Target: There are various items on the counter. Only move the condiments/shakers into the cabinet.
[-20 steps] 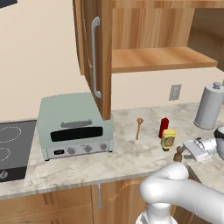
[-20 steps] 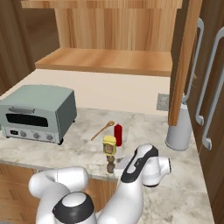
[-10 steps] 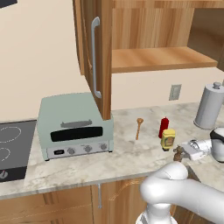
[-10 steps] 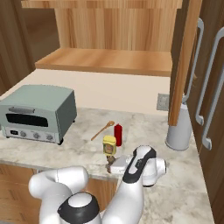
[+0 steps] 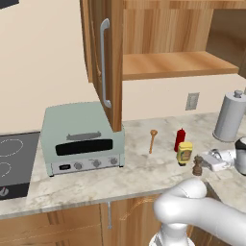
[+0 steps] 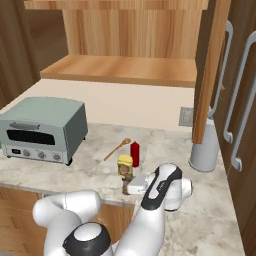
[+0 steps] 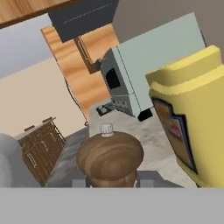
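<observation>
The small dark brown shaker (image 5: 197,166) (image 6: 126,186) is held just off the counter, near its front edge. My gripper (image 5: 201,164) (image 6: 130,188) lies level from the right and is shut on it. In the hand view the shaker (image 7: 111,157) sits between both fingertips (image 7: 146,181). The yellow labelled bottle (image 5: 184,153) (image 6: 125,165) (image 7: 192,118) stands just behind it, with the red squeeze bottle (image 5: 180,138) (image 6: 134,153) behind that. The wooden spoon (image 5: 152,140) (image 6: 117,148) lies to their left. Above, the cabinet (image 5: 108,57) hangs open, showing its wood shelf (image 5: 178,65) (image 6: 125,70).
A pale green toaster oven (image 5: 81,139) (image 6: 42,130) sits on the counter's left part, beside the black cooktop (image 5: 12,163). A tall grey metal canister (image 5: 229,115) (image 6: 205,150) stands at the back right. The open cabinet door (image 6: 210,75) hangs over the counter.
My gripper has slid left along the counter to the shaker, and its jaws have closed on it. The bottles and spoon have stayed put.
</observation>
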Controlling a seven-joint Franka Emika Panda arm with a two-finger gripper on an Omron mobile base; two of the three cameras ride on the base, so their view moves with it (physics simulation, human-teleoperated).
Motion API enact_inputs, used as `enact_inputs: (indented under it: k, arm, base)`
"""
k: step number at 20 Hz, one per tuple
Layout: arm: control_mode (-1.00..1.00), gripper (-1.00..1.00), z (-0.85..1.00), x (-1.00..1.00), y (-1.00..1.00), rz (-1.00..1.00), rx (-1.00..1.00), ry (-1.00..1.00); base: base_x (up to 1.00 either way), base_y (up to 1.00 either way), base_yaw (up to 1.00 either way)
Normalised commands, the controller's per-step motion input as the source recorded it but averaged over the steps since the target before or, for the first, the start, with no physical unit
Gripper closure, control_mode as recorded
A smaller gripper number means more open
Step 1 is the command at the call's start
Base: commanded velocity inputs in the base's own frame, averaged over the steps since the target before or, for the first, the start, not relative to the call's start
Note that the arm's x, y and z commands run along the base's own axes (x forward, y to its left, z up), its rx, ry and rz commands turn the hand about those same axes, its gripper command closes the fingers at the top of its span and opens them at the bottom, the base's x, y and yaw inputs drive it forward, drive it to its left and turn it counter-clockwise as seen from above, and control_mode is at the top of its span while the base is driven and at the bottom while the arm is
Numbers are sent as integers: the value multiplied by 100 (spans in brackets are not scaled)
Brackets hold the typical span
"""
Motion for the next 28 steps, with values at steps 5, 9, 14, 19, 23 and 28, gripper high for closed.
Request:
enact_inputs:
  k: [5,9,14,19,23,28]
  arm:
    - [-100,100,100,-42,5,-7,10,-5]
    - [-100,100,100,-38,4,-10,2,-1]
    - [-100,100,100,-22,2,-9,3,-4]
    - [-100,100,100,-1,19,-11,-1,-10]
    - [-100,100,100,-10,27,-12,-2,-18]
    - [-100,100,100,-1,22,-9,-3,-18]
  base:
    - [0,0,0]
    - [0,0,0]
    - [0,0,0]
    - [0,0,0]
    - [0,0,0]
    - [0,0,0]
